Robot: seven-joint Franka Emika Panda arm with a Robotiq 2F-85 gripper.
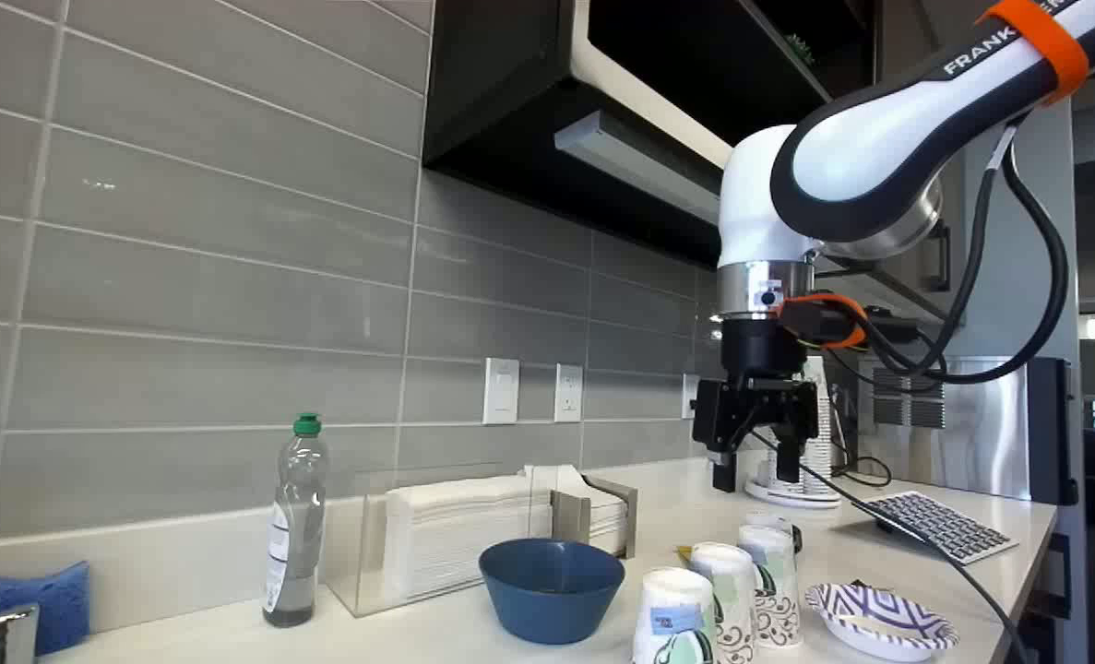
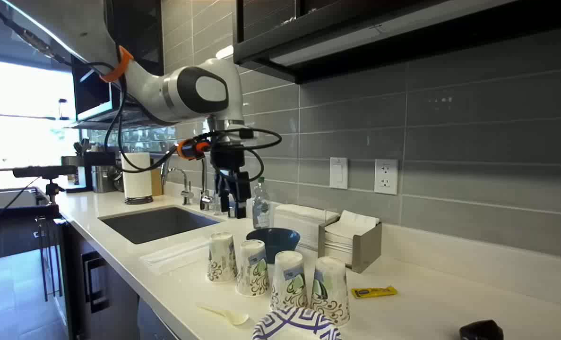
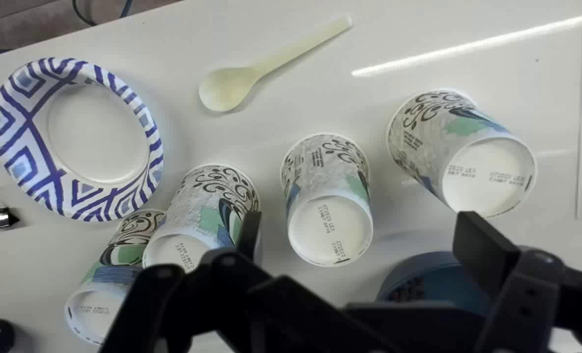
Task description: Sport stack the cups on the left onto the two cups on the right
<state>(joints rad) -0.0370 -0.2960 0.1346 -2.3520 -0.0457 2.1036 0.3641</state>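
Note:
Several white patterned paper cups stand upside down in a row. In an exterior view, two at the left (image 2: pixel 222 259) (image 2: pixel 253 268) stand slightly apart, and two at the right (image 2: pixel 289 283) (image 2: pixel 330 290) stand close together. The wrist view shows all of them, the far-right cup (image 3: pixel 460 152), the middle cup (image 3: pixel 327 201), and a close pair (image 3: pixel 202 211) (image 3: pixel 114 274) at the left, partly covered by a finger. My gripper (image 3: pixel 364 238) is open and empty. It hangs above the cups in both exterior views (image 1: pixel 755 470) (image 2: pixel 233 211), touching none.
A blue bowl (image 1: pixel 552 590) stands close behind the cups. A patterned paper bowl (image 3: pixel 99 137) and a spoon (image 3: pixel 271 63) lie near the row. Napkin holders (image 2: pixel 367 243), a soap bottle (image 1: pixel 295 526), a yellow packet (image 2: pixel 374 292), a sink (image 2: pixel 159 223) and a keyboard (image 1: pixel 939 526) are around. A cabinet (image 1: pixel 658 111) overhangs.

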